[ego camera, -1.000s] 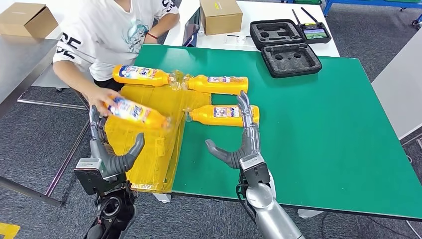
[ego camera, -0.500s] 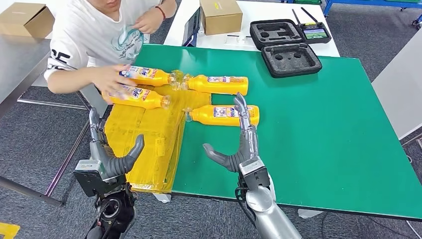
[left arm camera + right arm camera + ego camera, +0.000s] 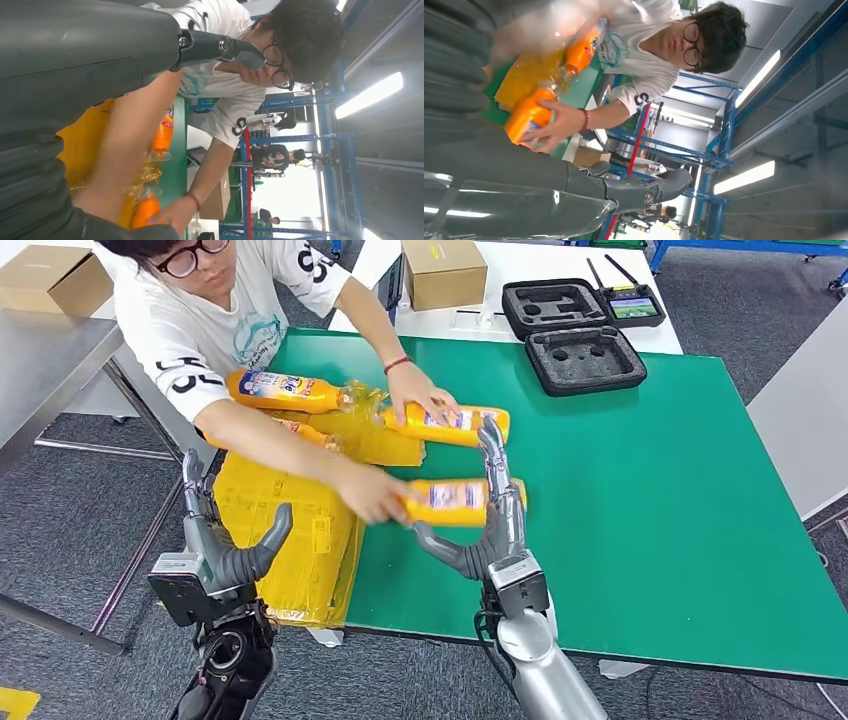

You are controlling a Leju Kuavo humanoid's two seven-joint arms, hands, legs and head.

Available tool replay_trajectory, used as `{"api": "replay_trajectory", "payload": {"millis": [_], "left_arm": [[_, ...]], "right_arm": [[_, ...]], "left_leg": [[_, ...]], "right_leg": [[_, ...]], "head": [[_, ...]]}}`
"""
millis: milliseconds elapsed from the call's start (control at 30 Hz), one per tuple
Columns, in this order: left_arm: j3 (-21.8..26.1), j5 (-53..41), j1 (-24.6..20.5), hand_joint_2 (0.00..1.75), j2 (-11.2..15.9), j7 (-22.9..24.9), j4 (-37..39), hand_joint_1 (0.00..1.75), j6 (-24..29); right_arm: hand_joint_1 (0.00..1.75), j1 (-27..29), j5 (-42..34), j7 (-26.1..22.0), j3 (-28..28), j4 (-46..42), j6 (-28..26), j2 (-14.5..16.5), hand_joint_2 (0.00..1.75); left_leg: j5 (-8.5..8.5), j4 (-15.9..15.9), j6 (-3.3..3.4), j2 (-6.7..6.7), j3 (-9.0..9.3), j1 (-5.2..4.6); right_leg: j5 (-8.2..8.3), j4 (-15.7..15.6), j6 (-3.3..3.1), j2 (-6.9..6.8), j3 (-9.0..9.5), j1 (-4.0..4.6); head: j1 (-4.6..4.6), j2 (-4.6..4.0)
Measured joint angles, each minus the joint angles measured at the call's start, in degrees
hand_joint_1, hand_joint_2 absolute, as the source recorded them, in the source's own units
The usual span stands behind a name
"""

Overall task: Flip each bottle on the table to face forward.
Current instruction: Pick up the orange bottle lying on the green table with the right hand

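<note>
On the green table lie several orange bottles. The nearest bottle lies on its side directly in front of the robot's right hand, between that hand's raised fingers and its thumb, which points out to the left; whether the hand touches the bottle cannot be told. The person's hand grips this bottle at its cap end. The right hand stands upright and spread wide, holding nothing of its own.

A second bottle lies further back on the table, just beyond the right hand's fingertips, with the person's other hand resting on it. A third bottle lies on its side at the far left corner of the table, near the person's chest, cap end toward the second bottle. A fourth bottle lies on the yellow plastic sheet and is largely hidden under the person's forearm.

The left hand is raised beside the table's left edge, over the yellow sheet, fingers up and thumb apart, holding nothing and well apart from every bottle.

Compared with half a second ago, the person has leaned in over the table and reached both arms across; then one hand was on the bottle over the yellow sheet. The nearest bottle now sits slightly closer to the right hand, and the second bottle is tilted. Both robot hands have kept their posture and place.
</note>
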Motion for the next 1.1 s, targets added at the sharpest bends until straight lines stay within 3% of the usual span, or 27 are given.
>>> {"api": "replay_trajectory", "payload": {"millis": [667, 1100], "left_arm": [[0.2, 0.6, -0.2, 1.75, -0.4, 0.0, 0.9, 0.00, -0.5], [1.3, 0.4, 0.0, 1.75, -0.4, 0.0, 1.6, 0.00, -1.7]], "right_arm": [[0.00, 0.1, 0.5, 0.5, -0.6, -0.2, 1.6, 0.0, 1.75], [0.00, -0.7, 17.0, 19.1, -0.6, 1.9, 12.6, -3.6, 1.75]], "left_leg": [[0.00, 0.0, 0.00, 0.01, 0.00, 0.00], [0.00, 0.0, 0.00, -0.02, -0.02, -0.01]], "right_leg": [[0.00, 0.0, 0.00, 0.00, 0.00, 0.00], [0.00, 0.0, 0.00, -0.01, 0.01, -0.01]], "head": [[-0.01, 0.00], [0.00, 0.00]]}}
